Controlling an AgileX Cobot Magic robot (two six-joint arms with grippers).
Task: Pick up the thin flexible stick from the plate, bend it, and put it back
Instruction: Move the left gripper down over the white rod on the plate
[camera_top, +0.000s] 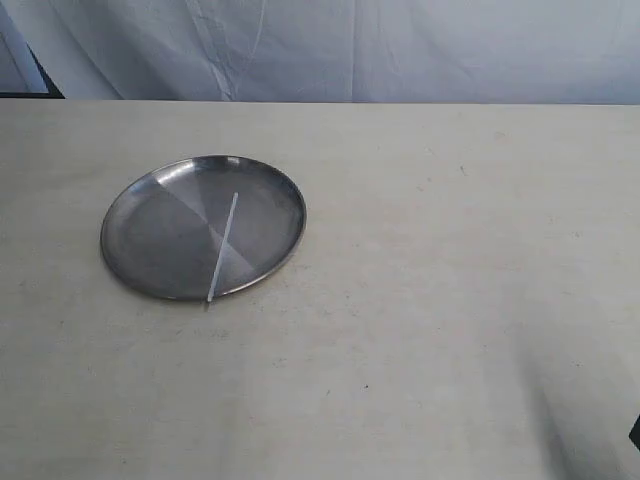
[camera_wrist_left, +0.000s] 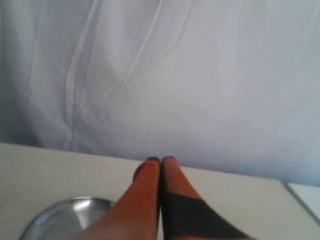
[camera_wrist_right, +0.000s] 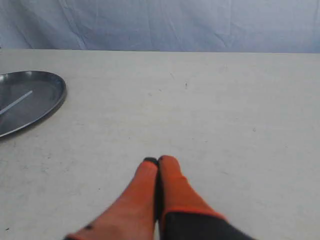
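Note:
The thin flexible stick (camera_top: 222, 247) lies straight across the round silver plate (camera_top: 140, 235), its near end resting over the plate's front rim. The plate sits on the left half of the table. In the right wrist view the plate (camera_wrist_right: 47, 107) and the stick (camera_wrist_right: 16, 102) show at the far left. My left gripper (camera_wrist_left: 160, 161) is shut with nothing between its orange fingers, held high above the table. My right gripper (camera_wrist_right: 158, 161) is shut and empty too, over bare table well to the right of the plate. Neither gripper shows in the exterior view.
The pale table (camera_top: 430, 300) stretches to the right of the plate. A white cloth backdrop (camera_top: 350, 45) hangs behind the table's far edge. A dark shadow lies at the table's front right corner (camera_top: 590, 430).

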